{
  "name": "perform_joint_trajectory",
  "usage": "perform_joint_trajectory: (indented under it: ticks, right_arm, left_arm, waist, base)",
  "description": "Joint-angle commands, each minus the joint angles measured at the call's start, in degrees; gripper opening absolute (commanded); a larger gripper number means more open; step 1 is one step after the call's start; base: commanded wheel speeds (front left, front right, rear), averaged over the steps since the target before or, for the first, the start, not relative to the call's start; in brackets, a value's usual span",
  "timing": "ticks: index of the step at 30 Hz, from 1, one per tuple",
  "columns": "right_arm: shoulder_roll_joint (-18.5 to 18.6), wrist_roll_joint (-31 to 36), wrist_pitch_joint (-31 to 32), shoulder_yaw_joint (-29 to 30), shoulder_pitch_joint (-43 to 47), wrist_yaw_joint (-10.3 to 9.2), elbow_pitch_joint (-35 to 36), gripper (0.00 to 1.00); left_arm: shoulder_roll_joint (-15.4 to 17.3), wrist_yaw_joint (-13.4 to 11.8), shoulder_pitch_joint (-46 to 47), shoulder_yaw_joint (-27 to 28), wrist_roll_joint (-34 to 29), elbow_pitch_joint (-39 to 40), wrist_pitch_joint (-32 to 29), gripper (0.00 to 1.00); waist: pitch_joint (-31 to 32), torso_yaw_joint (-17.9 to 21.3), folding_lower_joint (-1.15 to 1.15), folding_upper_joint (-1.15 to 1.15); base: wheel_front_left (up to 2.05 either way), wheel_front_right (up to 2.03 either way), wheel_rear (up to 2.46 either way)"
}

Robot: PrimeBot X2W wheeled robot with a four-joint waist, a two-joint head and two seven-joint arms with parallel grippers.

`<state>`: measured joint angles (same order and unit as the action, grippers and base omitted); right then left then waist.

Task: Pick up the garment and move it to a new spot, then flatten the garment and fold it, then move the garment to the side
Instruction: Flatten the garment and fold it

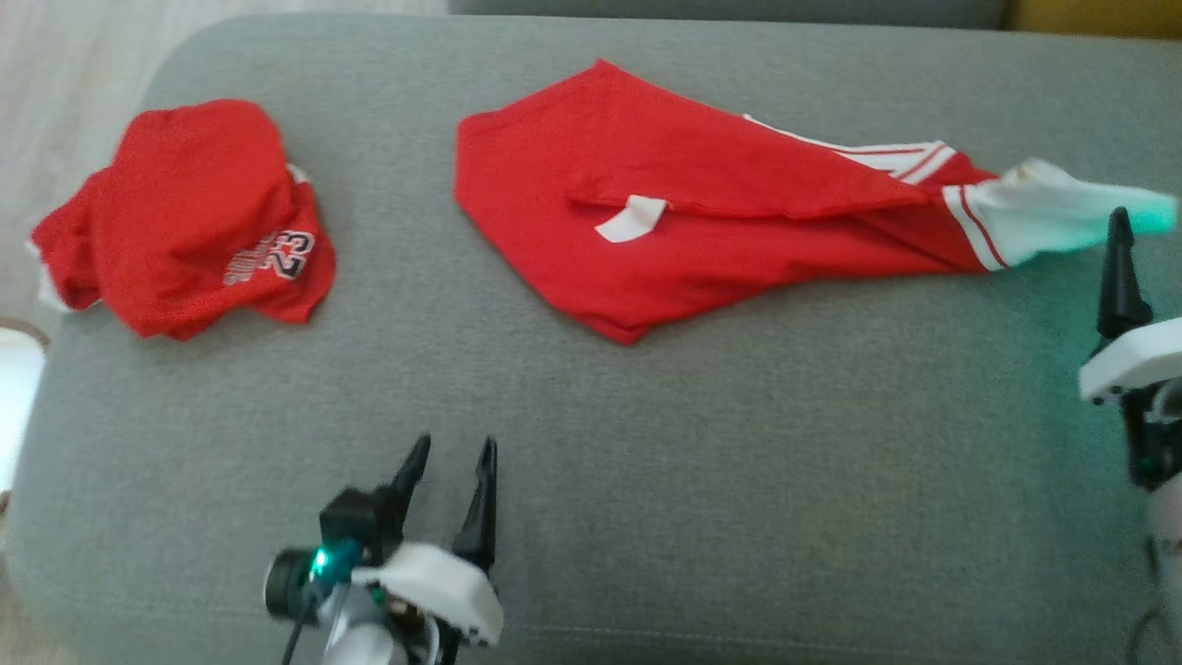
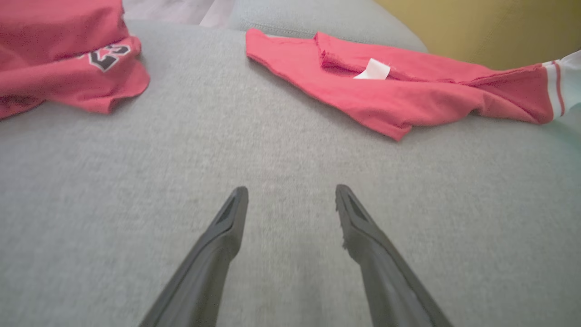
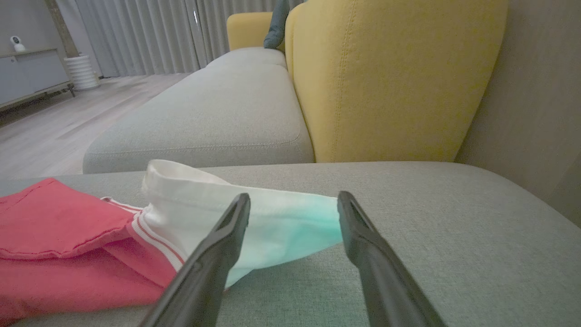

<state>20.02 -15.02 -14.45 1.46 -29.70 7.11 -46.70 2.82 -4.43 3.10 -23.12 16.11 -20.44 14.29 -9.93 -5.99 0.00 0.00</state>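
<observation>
A red garment (image 1: pixel 702 203) with a white label lies spread across the middle and right of the grey cushion (image 1: pixel 646 462), partly folded over itself. Its white sleeve (image 1: pixel 1053 217) with red stripes points right. My right gripper (image 1: pixel 1131 231) stands open at that sleeve's end. In the right wrist view the white sleeve (image 3: pixel 272 222) rests on the cushion between the spread fingers of the right gripper (image 3: pixel 294 197), loose, with the red garment (image 3: pixel 59 222) to its left. My left gripper (image 1: pixel 455 445) is open over bare cushion near the front; the left gripper (image 2: pixel 291 190) holds nothing, the garment (image 2: pixel 408 95) ahead to its right.
A second red garment (image 1: pixel 185 212) printed with 23 lies bunched at the cushion's left end, seen as the second red garment (image 2: pixel 59 59) in the left wrist view. A yellow backrest (image 3: pixel 390 77) and another grey cushion (image 3: pixel 218 118) stand beyond. Pale floor (image 1: pixel 55 83) borders the left edge.
</observation>
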Motion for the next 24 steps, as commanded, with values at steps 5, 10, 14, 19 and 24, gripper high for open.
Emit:
perform_joint_trajectory:
  ticks: [5, 10, 14, 19, 24]
  right_arm:
    - [-6.5, 4.6, -0.5, 4.9, 4.0, 0.37, 9.7, 1.00]
    - [-11.4, 6.3, -0.5, 5.2, 5.8, 0.37, 15.3, 1.00]
    - [-13.4, 6.6, -0.5, 3.8, 5.4, 0.37, 18.4, 1.00]
    - [-14.6, 6.1, -0.5, 1.7, 4.4, 0.37, 20.5, 1.00]
    - [-15.2, 5.8, -0.5, 0.7, 3.7, 0.37, 21.2, 1.00]
  left_arm:
    - [0.1, -0.1, 8.6, 2.2, -0.1, 2.7, 0.7, 1.00]
    - [0.1, -0.6, 17.2, 3.2, 0.4, 0.7, 0.7, 1.00]
    - [0.1, -0.7, 24.8, 4.6, 0.4, -3.9, 0.7, 1.00]
    - [0.1, 0.0, 32.5, 6.5, 1.2, -10.6, 0.7, 1.00]
    - [0.1, 0.1, 36.4, 8.2, 2.8, -17.1, 0.7, 1.00]
  waist:
    - [-3.0, 3.9, 0.00, 0.00]
    - [-6.1, 7.1, 0.00, 0.00]
    - [-8.6, 9.6, 0.00, 0.00]
    - [-10.9, 12.2, 0.00, 0.00]
    - [-12.3, 14.3, 0.00, 0.00]
  base:
    - [0.00, 0.00, 0.00]
    - [0.00, 0.00, 0.00]
    - [0.00, 0.00, 0.00]
    - [0.00, 0.00, 0.00]
    - [0.00, 0.00, 0.00]
